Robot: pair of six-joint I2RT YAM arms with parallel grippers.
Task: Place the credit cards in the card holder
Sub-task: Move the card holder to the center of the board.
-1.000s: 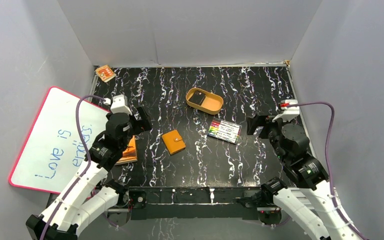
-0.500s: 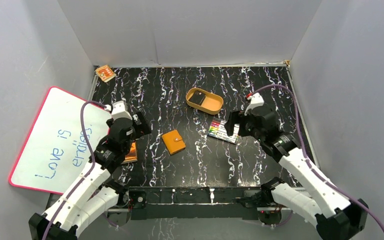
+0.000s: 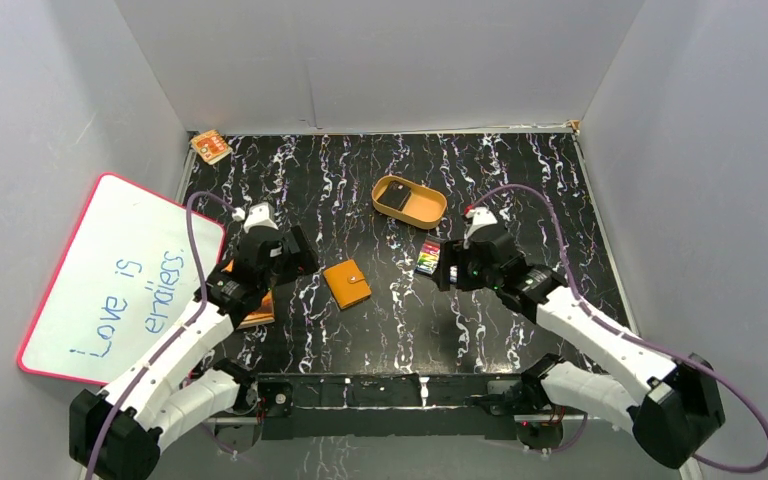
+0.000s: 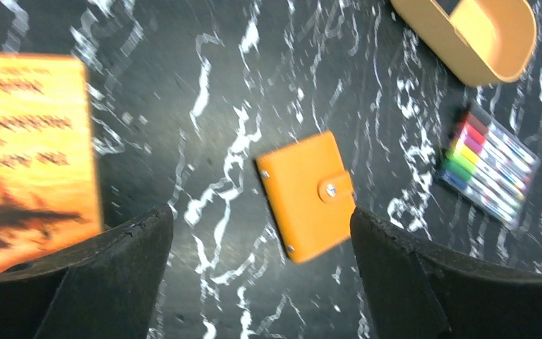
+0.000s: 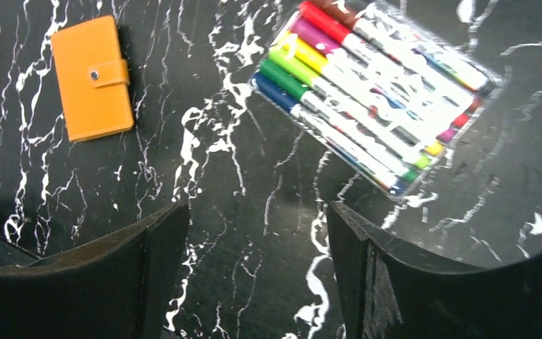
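Note:
The orange card holder lies shut on the black marbled table, snap tab up. It also shows in the left wrist view and the right wrist view. A black credit card lies inside the tan oval tray. My left gripper is open and empty, hovering just left of the card holder; in its wrist view the holder sits between and ahead of the fingers. My right gripper is open and empty above the table, right of the holder, near edge of the marker pack.
An orange printed booklet lies under my left arm. The marker pack is partly hidden by my right gripper. A whiteboard leans at the left. A small orange item sits in the back left corner.
My right arm has moved left and down toward the marker pack. My left gripper has moved right, toward the card holder. Both stay open.

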